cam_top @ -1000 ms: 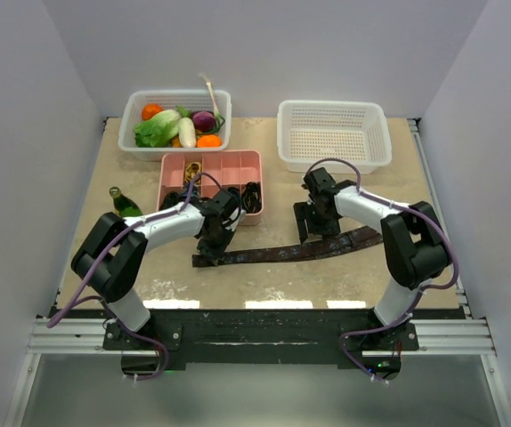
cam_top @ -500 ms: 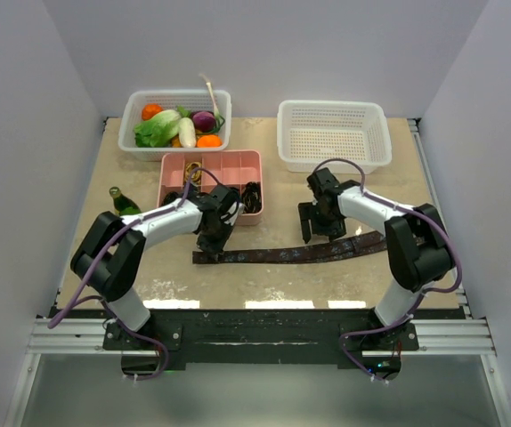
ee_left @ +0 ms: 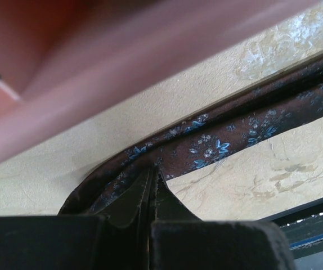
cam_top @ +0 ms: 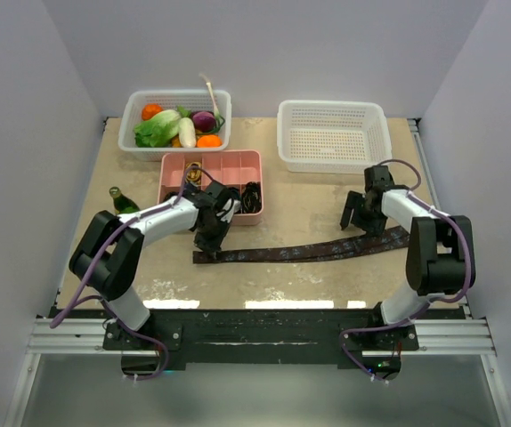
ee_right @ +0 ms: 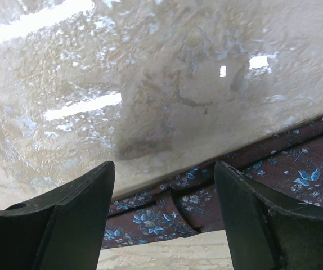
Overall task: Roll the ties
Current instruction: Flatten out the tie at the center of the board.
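Tie [cam_top: 300, 253], dark maroon with small blue flowers, lies flat along the near part of the counter [cam_top: 309, 200], running from just in front of the pink tray [cam_top: 236, 169] on the left out toward the right. At its left end the left pincer [cam_top: 209, 245] is pinched tight on the fabric, fingers pressed together. Near the right end the right pincer [cam_top: 359, 222] hangs spread wide by the far edge of the strip, holding nothing.

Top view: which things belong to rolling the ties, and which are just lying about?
Job: tie, left gripper shut on its end, right gripper open near it.
Lying about: vegetable basket, white basket, green bottle, pink tray (role unclear).
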`<state>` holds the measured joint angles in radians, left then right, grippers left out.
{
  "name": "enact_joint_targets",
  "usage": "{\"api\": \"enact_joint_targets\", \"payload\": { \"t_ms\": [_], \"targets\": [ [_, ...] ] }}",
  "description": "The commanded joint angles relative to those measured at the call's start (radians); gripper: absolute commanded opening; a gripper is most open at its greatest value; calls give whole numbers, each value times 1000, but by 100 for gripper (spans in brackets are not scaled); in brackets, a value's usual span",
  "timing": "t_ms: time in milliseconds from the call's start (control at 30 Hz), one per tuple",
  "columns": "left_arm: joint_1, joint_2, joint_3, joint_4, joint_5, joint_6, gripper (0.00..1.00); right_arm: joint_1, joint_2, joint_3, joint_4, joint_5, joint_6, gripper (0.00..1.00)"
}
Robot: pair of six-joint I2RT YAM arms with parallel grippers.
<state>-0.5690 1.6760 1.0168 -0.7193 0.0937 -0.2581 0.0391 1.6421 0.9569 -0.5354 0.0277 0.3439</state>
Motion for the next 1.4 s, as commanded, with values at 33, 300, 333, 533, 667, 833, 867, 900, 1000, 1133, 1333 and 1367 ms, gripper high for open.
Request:
{"api": "enact_joint_targets", "payload": {
  "t_ms": [33, 300, 333, 533, 667, 833, 867, 900, 1000, 1133, 1333, 1367],
  "targets": [
    [15, -25, 28, 4, 20, 29, 0, -36, -13, -50, 28, -25, 17, 75],
    [17, -38, 57, 6, 41, 40, 0, -105, -77, -72, 5, -6, 23, 77],
    [17, -47, 62, 9, 44, 43, 0, -105, -90, -67, 2, -2, 23, 77],
    [20, -119, 112, 43, 92, 49, 18, -102, -195, 22, -34, -15, 14, 79],
    [38, -165, 138, 112, 175, 8, 36, -47, -209, 121, -69, -23, -14, 80],
    [98, -214, 94, 328, 308, -144, 63, 140, -189, 195, -75, -3, -25, 82],
    [107, -226, 83, 357, 307, -164, 63, 194, -183, 209, -68, -15, -20, 82],
    [110, -240, 54, 407, 293, -194, 63, 221, -180, 210, -48, -23, -16, 82],
    [129, -315, -27, 486, 218, -249, 63, 349, -174, 210, 12, -25, 3, 82],
    [147, -404, -130, 534, 85, -309, 59, 487, -179, 155, 144, -70, 32, 81],
    [153, -469, -250, 485, -52, -348, 58, 662, -117, 88, 330, -118, 93, 79],
    [155, -485, -291, 480, -60, -354, 58, 707, -107, 92, 340, -117, 98, 79]
  ]
}}
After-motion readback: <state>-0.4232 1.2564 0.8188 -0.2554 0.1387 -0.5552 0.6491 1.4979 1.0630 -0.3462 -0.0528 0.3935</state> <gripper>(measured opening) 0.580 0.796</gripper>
